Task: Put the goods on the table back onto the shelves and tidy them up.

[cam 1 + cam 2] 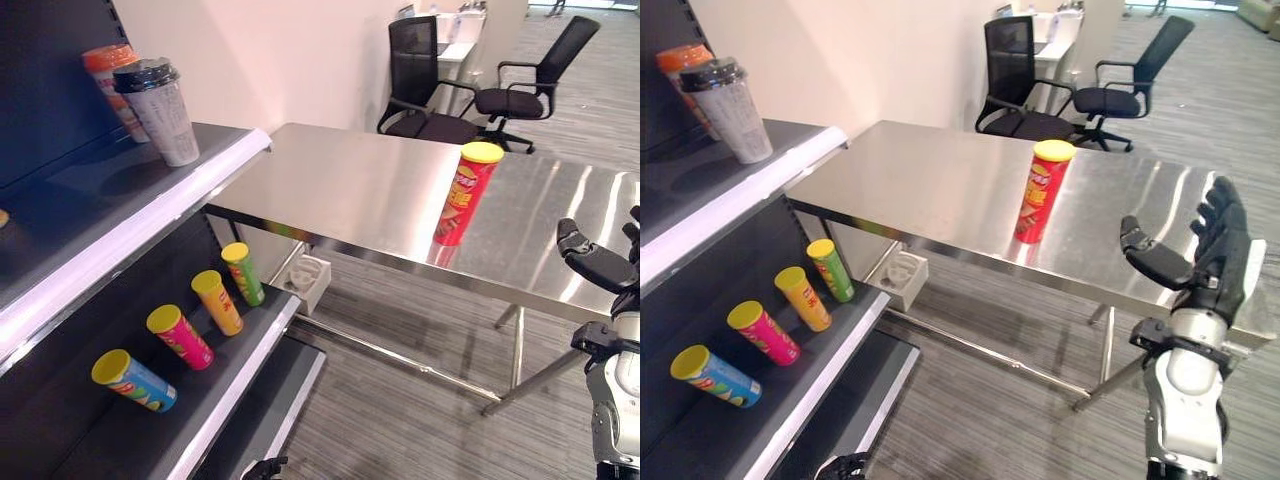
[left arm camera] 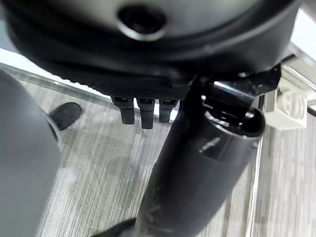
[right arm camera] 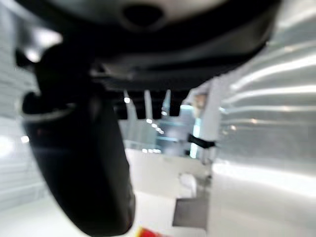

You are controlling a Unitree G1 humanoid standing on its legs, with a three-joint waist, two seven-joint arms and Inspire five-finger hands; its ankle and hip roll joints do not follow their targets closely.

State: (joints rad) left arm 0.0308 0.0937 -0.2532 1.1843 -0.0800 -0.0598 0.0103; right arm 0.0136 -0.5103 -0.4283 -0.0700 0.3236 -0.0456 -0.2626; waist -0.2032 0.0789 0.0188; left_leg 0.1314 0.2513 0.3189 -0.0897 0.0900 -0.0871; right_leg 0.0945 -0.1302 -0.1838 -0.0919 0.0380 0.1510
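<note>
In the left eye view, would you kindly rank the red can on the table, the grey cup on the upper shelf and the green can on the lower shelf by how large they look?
1. Grey cup and red can: they look about alike, and the cup is nearer, so no ranking between them.
2. Green can: clearly smallest.

We see a right hand point(image 1: 1212, 262) built of matte black, blocky segments, with a pale grey plate along its outer edge. Below it sits a black collar point(image 1: 1180, 335) ringed with silver, and then a rounded silver-grey forearm point(image 1: 1185, 405) whose shell is split by dark seams. Close up, our left hand point(image 2: 148, 74) is a broad black bulk with a round recess in its casing and a finely dotted strip along its lower rim. Its thumb point(image 2: 207, 158) is a thick, glossy black cylinder with a rounded knuckle.
</note>
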